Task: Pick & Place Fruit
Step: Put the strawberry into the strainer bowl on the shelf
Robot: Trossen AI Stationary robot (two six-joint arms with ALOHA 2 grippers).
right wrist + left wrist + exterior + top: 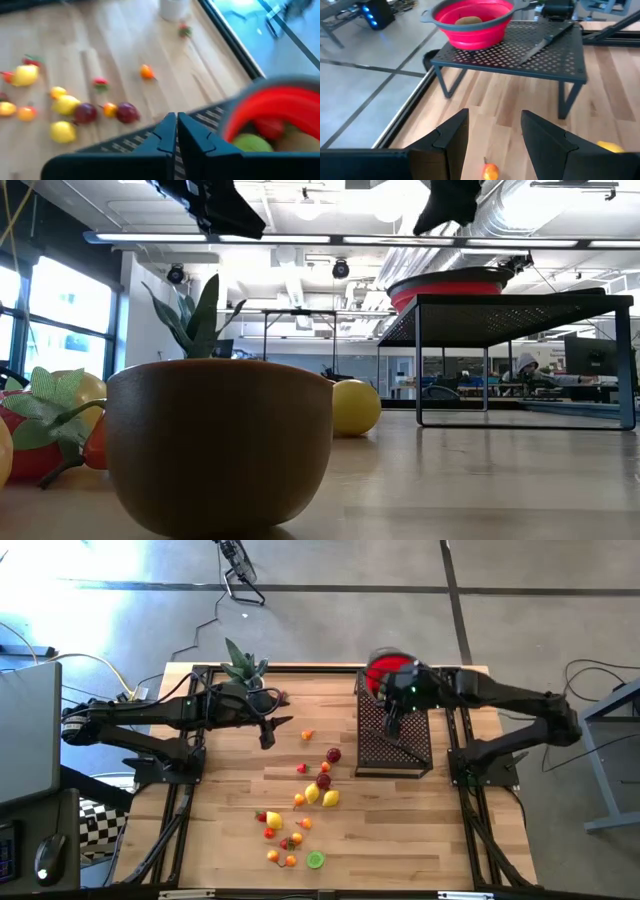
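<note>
While most of the small toy fruits, red, orange, yellow and green, lie scattered on the pale wooden desk between the two arms, a few already sit inside the red collapsible bowl: the left wrist view shows a brownish one there, and the right wrist view a red and a green one. That bowl stands on the black perforated metal rack at the desk's right side, with a dark knife lying on the rack beside it.

The right pincer hovers above the rack just beside the bowl, its fingers pressed together with nothing between them, so this reads as the end of a drop-off: one fruit delivered and the hand empty. The left pincer hangs over the desk near the green spiky potted plant, fingers about half apart and holding nothing, with a small orange fruit on the wood just below its tips.

Judging by this, the next move is another pick. The right arm would need to swing away from the rack toward the cluster, spread its fingers and come down over a single piece well apart from its neighbours; alternatively the left pincer only has to lower around the orange fruit and close.
</note>
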